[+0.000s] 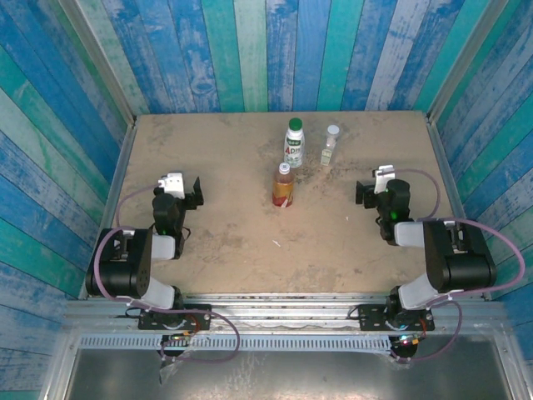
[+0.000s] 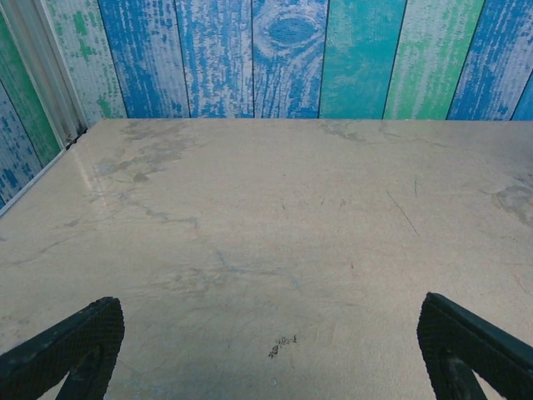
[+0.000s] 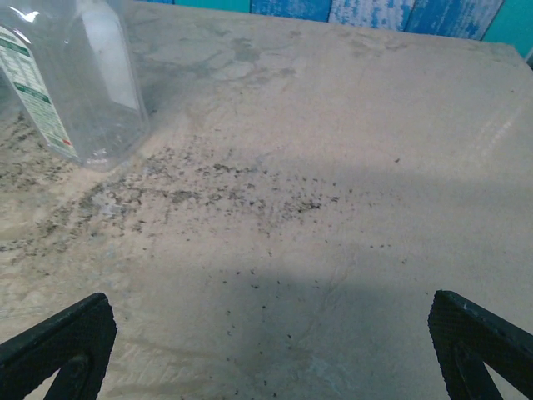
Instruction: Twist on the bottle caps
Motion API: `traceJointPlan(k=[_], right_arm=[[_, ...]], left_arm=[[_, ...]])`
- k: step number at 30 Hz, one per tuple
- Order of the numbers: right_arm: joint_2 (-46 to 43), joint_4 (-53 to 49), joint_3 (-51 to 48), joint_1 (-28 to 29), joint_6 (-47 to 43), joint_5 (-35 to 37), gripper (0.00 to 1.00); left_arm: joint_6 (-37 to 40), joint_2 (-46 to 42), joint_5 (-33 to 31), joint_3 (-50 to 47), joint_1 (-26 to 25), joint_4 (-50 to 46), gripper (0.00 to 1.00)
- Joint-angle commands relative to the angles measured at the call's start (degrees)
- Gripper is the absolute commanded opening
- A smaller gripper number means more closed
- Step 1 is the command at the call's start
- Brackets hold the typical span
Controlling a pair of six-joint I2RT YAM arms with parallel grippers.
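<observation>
Reading left gripper (image 1: 190, 193), right gripper (image 1: 366, 193) as wide open, empty. Can't see clear bottle (image 3: 87, 92) top: cropped at right wrist view edge.

**Bright, even light; right wrist view softer**

From above, the table (image 1: 225, 242) is brightly and evenly lit, with only short, faint shadows beside the bottles (image 1: 284, 185). The left wrist view is fairly sharp, with a pale sheen near the left wall (image 2: 25, 92) and a soft shadow low in the middle. The right wrist view is hazier — a broad shadow crosses the near surface, and a white glint sits on the slightly blurred clear bottle (image 3: 83, 92).
</observation>
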Motion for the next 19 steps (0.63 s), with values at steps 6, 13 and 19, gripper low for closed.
traceJointPlan(k=[6, 13, 19], right_arm=[[-0.38, 1.61, 0.64, -0.09, 0.45, -1.43, 1.0], [-0.38, 1.52, 0.7, -0.1, 0.31, -1.57, 1.0], [-0.38, 1.52, 0.73, -0.15, 0.23, -1.65, 1.0]], left_arm=[[-0.84, 1.42, -1.24, 0.97, 0.25, 1.09, 0.94], [-0.82, 1.44, -1.28, 0.97, 0.24, 1.01, 0.94], [-0.73, 1.36, -1.36, 0.97, 0.22, 1.0, 0.94]])
